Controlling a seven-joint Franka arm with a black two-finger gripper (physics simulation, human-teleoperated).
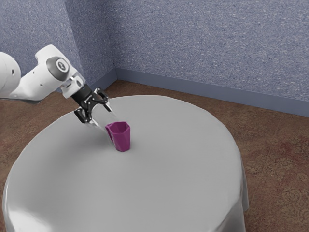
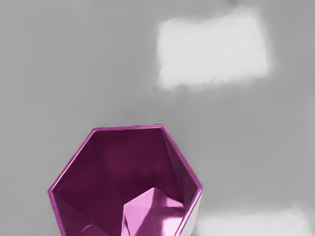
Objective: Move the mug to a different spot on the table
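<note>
Mug (image 1: 119, 136), purple and faceted, stands upright on the round grey table (image 1: 183, 164), somewhat toward the exterior view's left of the tabletop's middle. The gripper (image 1: 96, 112) hangs tilted just above and to the exterior view's left of it, its fingers spread and released, grasping nothing. From the wrist view the mug (image 2: 123, 182) shows its six-sided rim and hollow inside, just under the hand.
</note>
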